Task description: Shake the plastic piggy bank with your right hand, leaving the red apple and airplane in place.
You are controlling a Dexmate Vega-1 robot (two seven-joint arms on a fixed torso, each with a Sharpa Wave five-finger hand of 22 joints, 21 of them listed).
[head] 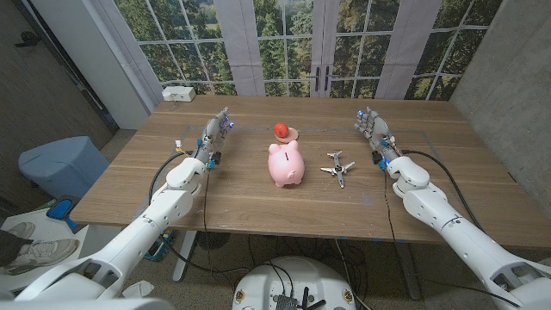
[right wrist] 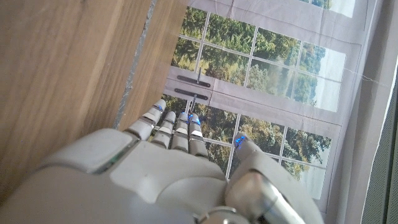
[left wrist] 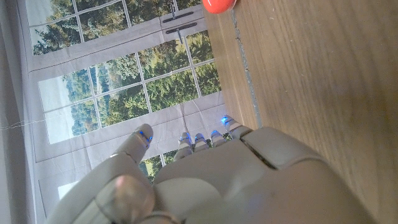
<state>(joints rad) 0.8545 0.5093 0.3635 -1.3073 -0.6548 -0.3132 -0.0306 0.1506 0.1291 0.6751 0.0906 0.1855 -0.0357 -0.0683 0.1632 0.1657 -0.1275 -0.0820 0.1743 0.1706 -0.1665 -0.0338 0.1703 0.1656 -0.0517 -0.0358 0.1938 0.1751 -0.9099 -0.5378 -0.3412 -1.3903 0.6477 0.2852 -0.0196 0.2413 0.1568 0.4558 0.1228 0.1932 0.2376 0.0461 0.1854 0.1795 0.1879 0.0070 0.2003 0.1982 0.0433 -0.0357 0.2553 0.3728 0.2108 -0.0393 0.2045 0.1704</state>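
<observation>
Sitting left of the right robot hand [head: 373,127]: piggy bank [head: 286,164].

We seem to be in a robot test room or lab staged to look homely: behind the wooden table [head: 258,202] hangs a printed backdrop [head: 284,43] of tall white-framed windows and trees, its cloth creases plain in the wrist views, set between bare grey walls [head: 508,77]. We see black cables [head: 185,258] trailing under the table, a small white box [head: 178,93] at its far edge, a blue bin [head: 60,164] on the floor, and a person's shoe [head: 30,251] at the picture's edge
</observation>
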